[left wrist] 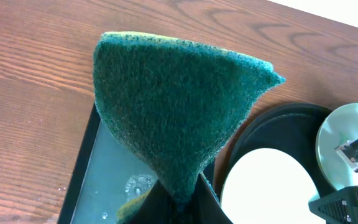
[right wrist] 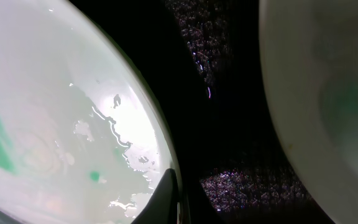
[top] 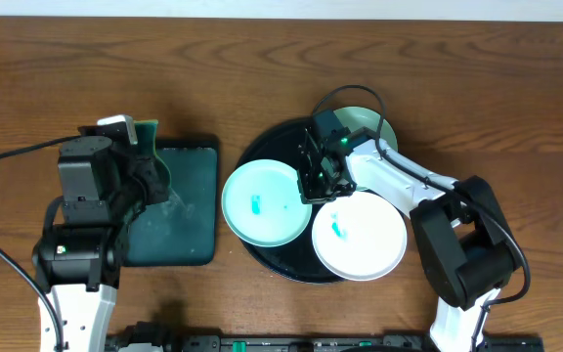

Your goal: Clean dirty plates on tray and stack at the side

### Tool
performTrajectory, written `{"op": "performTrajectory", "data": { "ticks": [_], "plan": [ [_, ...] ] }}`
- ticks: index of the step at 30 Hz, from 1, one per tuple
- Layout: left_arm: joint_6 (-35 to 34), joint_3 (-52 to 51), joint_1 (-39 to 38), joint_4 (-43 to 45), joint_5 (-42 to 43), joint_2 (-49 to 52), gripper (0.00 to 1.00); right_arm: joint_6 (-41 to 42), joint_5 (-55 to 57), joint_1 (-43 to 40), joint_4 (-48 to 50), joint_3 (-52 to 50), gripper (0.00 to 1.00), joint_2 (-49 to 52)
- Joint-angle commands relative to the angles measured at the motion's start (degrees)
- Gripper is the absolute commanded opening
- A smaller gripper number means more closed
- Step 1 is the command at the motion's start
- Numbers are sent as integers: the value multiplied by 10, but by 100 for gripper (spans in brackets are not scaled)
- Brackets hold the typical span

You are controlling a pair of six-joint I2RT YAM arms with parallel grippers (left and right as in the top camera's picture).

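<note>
The black round tray (top: 280, 140) holds three plates. An aqua plate (top: 272, 186) with a teal smear overlaps the tray's left rim. A white plate (top: 365, 249) with a teal smear lies at the front right. A mint plate (top: 368, 121) at the back is partly hidden by my right arm. My right gripper (top: 317, 178) is at the aqua plate's right rim; the right wrist view shows that rim of the plate (right wrist: 55, 124) between the two fingers. My left gripper (left wrist: 179, 208) is shut on a green sponge (left wrist: 179, 106), held up over the green tray.
A dark-green rectangular tray (top: 189, 235) with water in it (left wrist: 107, 171) lies left of the black tray. Bare wood tabletop (top: 477, 78) surrounds both. In the left wrist view the aqua plate (left wrist: 269, 186) and the mint plate (left wrist: 347, 134) show at the right.
</note>
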Motion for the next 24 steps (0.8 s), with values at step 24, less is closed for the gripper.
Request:
{"op": "performTrajectory", "data": {
  "ticks": [24],
  "plan": [
    [-102, 5, -6, -50, 214, 263, 7, -11, 1, 2, 6, -6, 1, 8]
  ]
}}
